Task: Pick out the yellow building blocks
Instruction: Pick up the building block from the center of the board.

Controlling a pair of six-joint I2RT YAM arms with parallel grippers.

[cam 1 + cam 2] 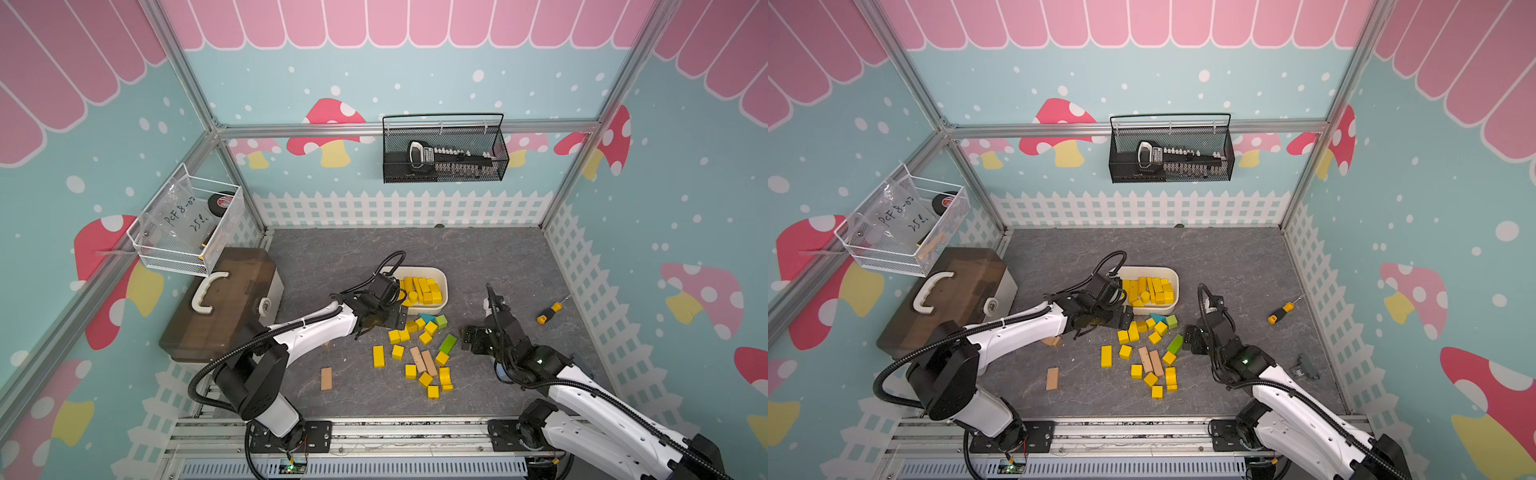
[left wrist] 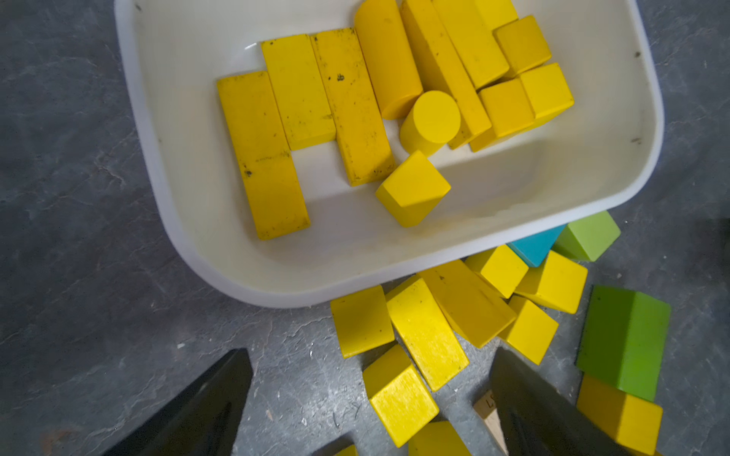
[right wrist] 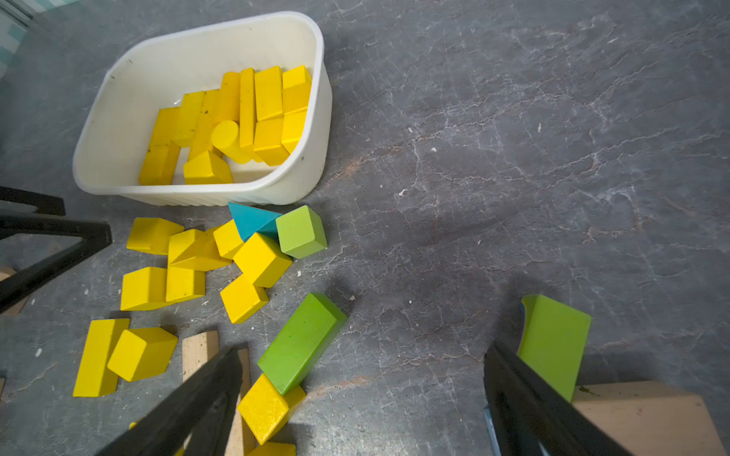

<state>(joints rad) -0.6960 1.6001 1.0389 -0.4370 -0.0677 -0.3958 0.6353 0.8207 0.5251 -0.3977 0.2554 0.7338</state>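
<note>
1. Progress, in both top views: a dozen-odd yellow painted wooden building blocks point(image 1: 424, 289) already sit in the white plastic tub point(image 1: 432, 309) at frame centre. About as many lie loose on the grey stone-pattern counter point(image 1: 498, 257) just below it, mixed with plain tan wooden bars point(image 1: 428, 362), green blocks point(image 1: 448, 343) and a teal wedge point(image 1: 427, 318). Roughly half done, I judge.
2. Left wrist view: the left hand point(image 2: 371, 357) is spread wide and empty. Its black fingers point(image 2: 213, 398) straddle loose yellow blocks at lower centre, beside the tub's rim.
3. Right wrist view: the right hand point(image 3: 363, 349) also gapes wide and grips nothing. A long green block point(image 3: 302, 343) lies on the counter between its fingers, lower middle.
</note>
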